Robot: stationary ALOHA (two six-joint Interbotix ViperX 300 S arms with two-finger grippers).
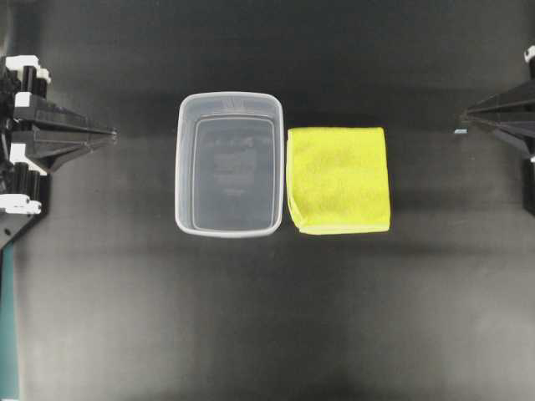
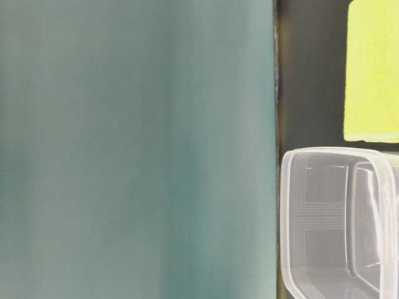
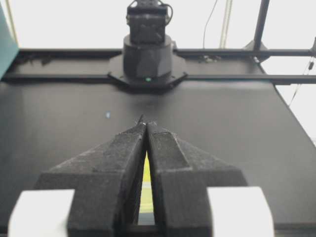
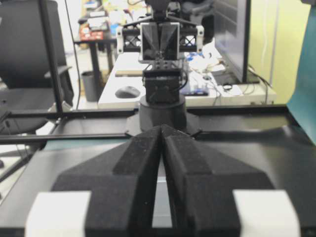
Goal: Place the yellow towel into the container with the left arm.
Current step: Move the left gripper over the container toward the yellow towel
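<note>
The yellow towel [image 1: 338, 180] lies folded flat on the black table, just right of the container [image 1: 180, 167], a clear tub that stands upright and empty. Both show in the table-level view, the towel [image 2: 373, 68] above the container [image 2: 293, 218]. My left gripper [image 1: 111, 131] is shut and empty at the table's left edge, pointing at the container. In the left wrist view its tips [image 3: 146, 122] meet, and a sliver of towel [image 3: 146, 182] shows through the slit behind them. My right gripper [image 1: 465, 117] is shut and empty at the right edge; its tips [image 4: 161, 127] meet.
The black table [image 1: 267, 317] spreads around both objects. A teal panel [image 2: 137, 149] fills the left of the table-level view. Each wrist view shows the opposite arm's base [image 3: 147, 59] [image 4: 162, 106] across the table.
</note>
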